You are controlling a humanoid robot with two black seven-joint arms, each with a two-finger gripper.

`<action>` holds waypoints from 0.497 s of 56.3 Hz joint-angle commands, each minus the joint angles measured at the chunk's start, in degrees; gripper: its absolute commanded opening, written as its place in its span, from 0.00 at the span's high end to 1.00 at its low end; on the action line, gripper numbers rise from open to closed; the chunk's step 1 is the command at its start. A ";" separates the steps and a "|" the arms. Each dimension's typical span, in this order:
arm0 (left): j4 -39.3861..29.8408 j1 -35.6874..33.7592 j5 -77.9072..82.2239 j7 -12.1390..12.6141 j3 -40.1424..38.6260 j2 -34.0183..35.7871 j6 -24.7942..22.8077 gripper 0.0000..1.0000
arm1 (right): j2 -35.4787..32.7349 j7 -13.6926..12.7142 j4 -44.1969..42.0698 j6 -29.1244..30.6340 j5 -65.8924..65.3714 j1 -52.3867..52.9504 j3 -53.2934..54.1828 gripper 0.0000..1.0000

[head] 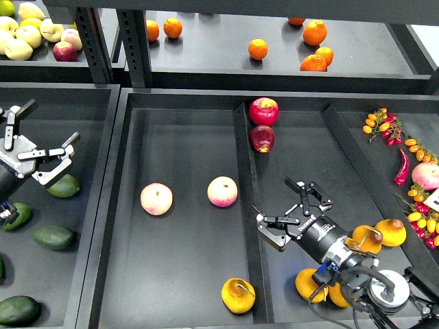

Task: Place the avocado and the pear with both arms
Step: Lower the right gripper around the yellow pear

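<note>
Both arms are in view and neither carries fruit. The left claw (42,159) hangs over the left bin with its 2 fingers spread wide and nothing between them. An avocado (64,186) lies just below and to the right of it, close to the fingertips but not gripped. More dark green fruit of the same kind lie lower in that bin, 1 of them at (54,237).

The right claw (291,209) is also wide open and empty, hovering over the right compartment just beside the black divider (248,205). A pear (238,295) rests at the bottom of the middle compartment, touching or nearly touching that divider on its far side. Further pears (390,232) sit behind the right arm, partly hidden by it.

Judgement on the step in hand: both arms appear to be at the approach stage, before any grasp. To do it well, the left claw should come straight down over the nearest avocado, fingers across its narrow width, not its long axis. The right claw should clear the divider before descending, since the pear sits tight against it and leaves little room for 1 finger. Grip should be gentle, as both fruits are rounded and may roll.

2 apples (156,199) in the middle compartment are well apart from either claw.

No brand, label or legible writing is visible except on the claws.
</note>
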 commanded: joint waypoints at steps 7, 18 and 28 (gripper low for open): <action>-1.25 4.26 0.55 0.03 -3.29 -10.11 0.00 0.01 | -1.46 -0.07 -0.95 -0.65 -5.03 1.07 -3.53 0.00; -1.25 7.42 0.90 0.03 -4.35 -14.50 0.00 0.01 | -1.89 -1.47 -0.60 -0.56 -7.84 1.33 -7.93 0.00; -1.34 8.04 3.19 0.03 -4.35 -17.32 0.00 0.01 | -8.66 -12.72 -0.51 0.05 -8.55 6.07 -13.20 0.00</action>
